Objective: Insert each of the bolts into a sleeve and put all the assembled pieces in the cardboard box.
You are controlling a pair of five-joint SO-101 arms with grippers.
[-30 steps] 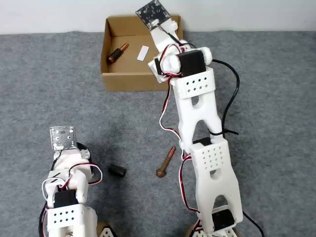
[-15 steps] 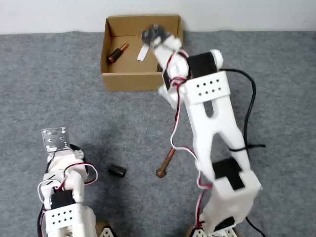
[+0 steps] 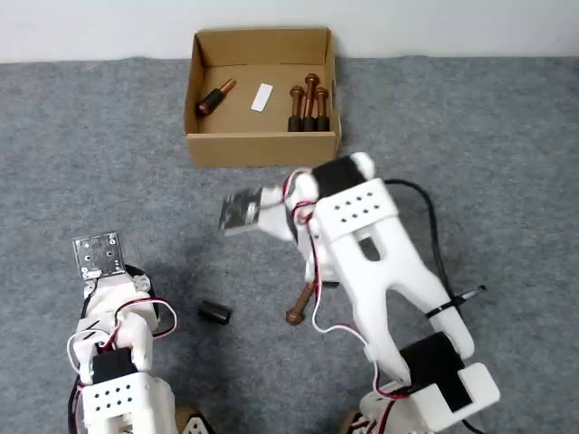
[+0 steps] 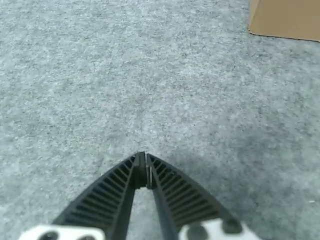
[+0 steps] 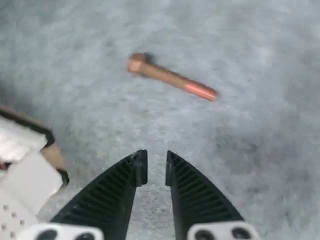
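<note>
four pieces boxed, one bolt and sleeve left to join.
the open brown cardboard box holds a row of three sleeved copper bolts, a fourth sleeved bolt and a white paper slip. a loose copper hex-head bolt and a short black cylindrical sleeve lie apart on the grey carpet. the right gripper hangs empty near the bolt, jaws narrowly parted. the left gripper is closed on nothing.

Quick count: one cardboard box with four bolt-in-sleeve pieces inside, a single on one side and a trio on the other, plus one white slip. On the carpet there's one loose bolt and one loose black sleeve. Two robot arms, a left arm and a right arm.
</note>
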